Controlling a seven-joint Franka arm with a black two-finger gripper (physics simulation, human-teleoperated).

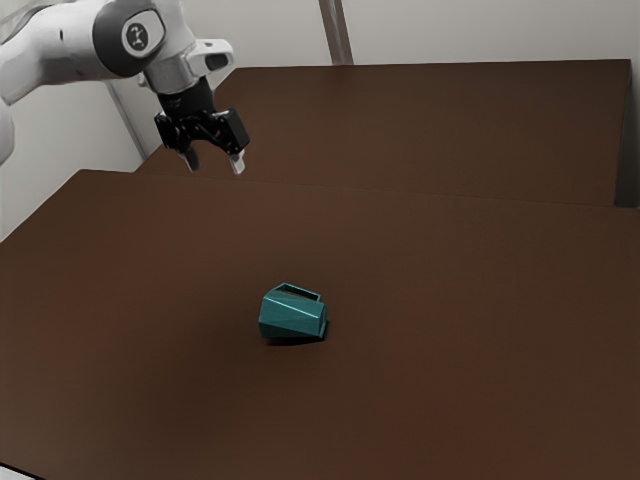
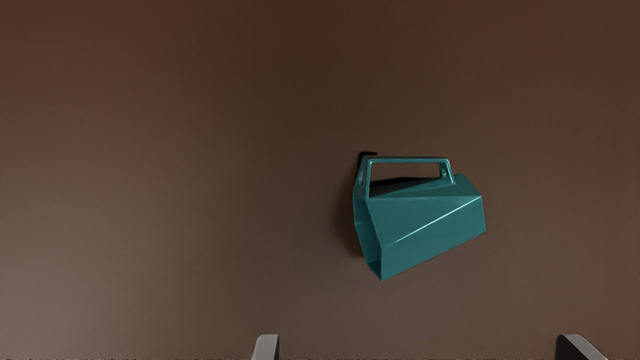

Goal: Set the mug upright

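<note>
High above the table, at the exterior view's upper left, is my gripper (image 1: 216,166), open and holding nothing. A teal faceted mug (image 1: 292,315) lies on its side, well below the hand and toward the exterior view's middle. In the wrist view the mug (image 2: 425,220) shows its open mouth at one end and its angular handle along one side. The fingertips of the gripper (image 2: 417,347) are wide apart there, with the mug beyond them and touching neither.
The brown table (image 1: 160,380) extends around the mug on all sides. Pale walls (image 1: 480,30) stand behind it, with a dark vertical strip (image 1: 627,150) at the exterior view's right edge.
</note>
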